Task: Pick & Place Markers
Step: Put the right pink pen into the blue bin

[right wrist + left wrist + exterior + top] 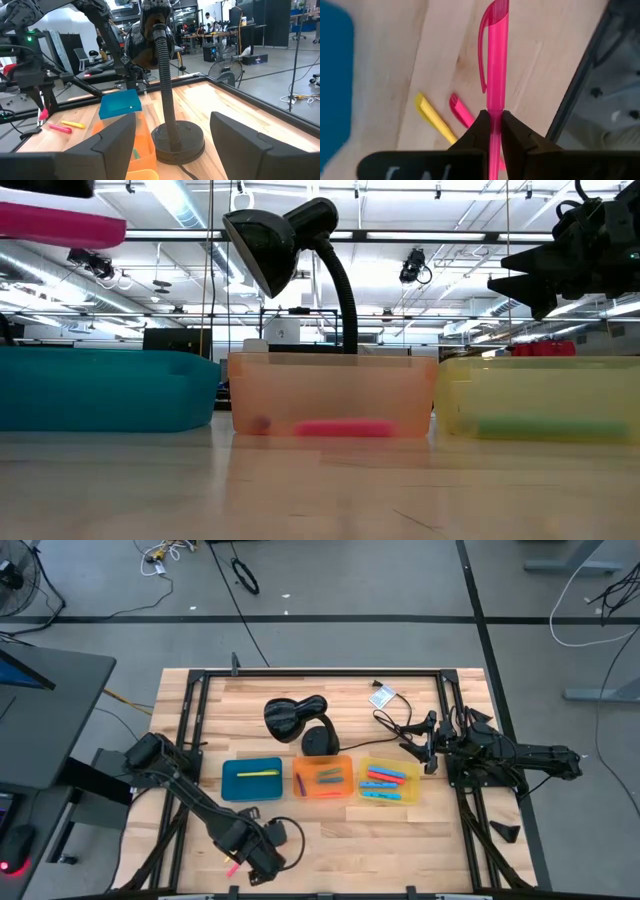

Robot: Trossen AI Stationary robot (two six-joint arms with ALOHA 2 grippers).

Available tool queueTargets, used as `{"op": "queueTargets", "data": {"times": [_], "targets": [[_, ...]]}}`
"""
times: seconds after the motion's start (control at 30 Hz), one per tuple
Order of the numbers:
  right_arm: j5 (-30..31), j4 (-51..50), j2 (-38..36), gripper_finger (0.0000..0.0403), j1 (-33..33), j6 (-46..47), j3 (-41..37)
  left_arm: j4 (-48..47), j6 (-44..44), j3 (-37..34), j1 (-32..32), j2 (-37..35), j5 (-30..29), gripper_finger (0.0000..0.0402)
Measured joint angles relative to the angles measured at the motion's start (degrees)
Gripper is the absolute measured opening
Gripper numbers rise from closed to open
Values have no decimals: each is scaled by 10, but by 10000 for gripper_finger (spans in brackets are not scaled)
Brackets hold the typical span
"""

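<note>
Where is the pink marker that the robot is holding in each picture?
High view: the pink marker is at the bottom left, in the left gripper, near the table's front edge.
Low view: it is the pink bar at the top left corner.
Left wrist view: it stands in the middle, pinched between the dark fingers.
Right wrist view: it is tiny, at the far left.
Shared landmark: the blue tray.

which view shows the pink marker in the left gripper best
The left wrist view: the pink marker fills the picture, pinched by the shut left gripper. The high view gives only a pink sliver. The low view catches a blurred pink bar at the top left corner. The right wrist view shows it small.
</note>
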Motion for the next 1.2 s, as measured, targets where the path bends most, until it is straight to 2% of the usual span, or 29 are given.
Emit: {"op": "queueTargets", "data": {"times": [0.17,0.27,0.53,0.87,1.07,1.2], "targets": [[0,0,0,259,0,0,0,-36,93,-1,3,-4,-6,24],[0,0,0,259,0,0,0,-62,132,-17,8,-32,-13,24],[0,0,0,259,0,0,0,-63,229,-121,48,-124,-30,24],[0,0,0,259,0,0,0,-33,374,-273,135,-225,-59,24],[0,0,0,259,0,0,0,-11,443,-324,189,-257,-82,24],[0,0,0,259,0,0,0,-2,484,-334,221,-259,-95,24]]}}
